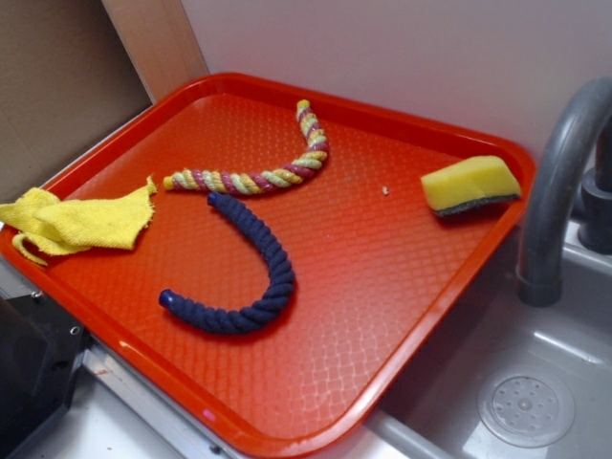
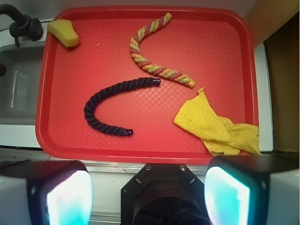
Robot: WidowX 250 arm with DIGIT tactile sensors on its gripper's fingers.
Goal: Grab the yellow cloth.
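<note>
The yellow cloth (image 1: 81, 221) lies crumpled on the red tray's (image 1: 402, 316) left edge, one end hanging over the rim. In the wrist view the cloth (image 2: 211, 126) lies at the tray's (image 2: 61, 136) lower right, close to the near rim. My gripper (image 2: 149, 194) is open and empty, high above the tray's near edge. Its two fingers (image 2: 70, 197) stand wide apart at the bottom of the wrist view. The right finger (image 2: 227, 194) is just below the cloth in the picture. The gripper does not show in the exterior view.
A yellow-and-pink rope (image 1: 263, 172) and a dark blue rope (image 1: 253, 277) lie mid-tray. A yellow sponge (image 1: 470, 184) sits at the tray's far right corner. A grey faucet (image 1: 559, 182) and sink drain (image 1: 526, 409) are to the right. A cardboard wall (image 1: 57, 86) stands at the left.
</note>
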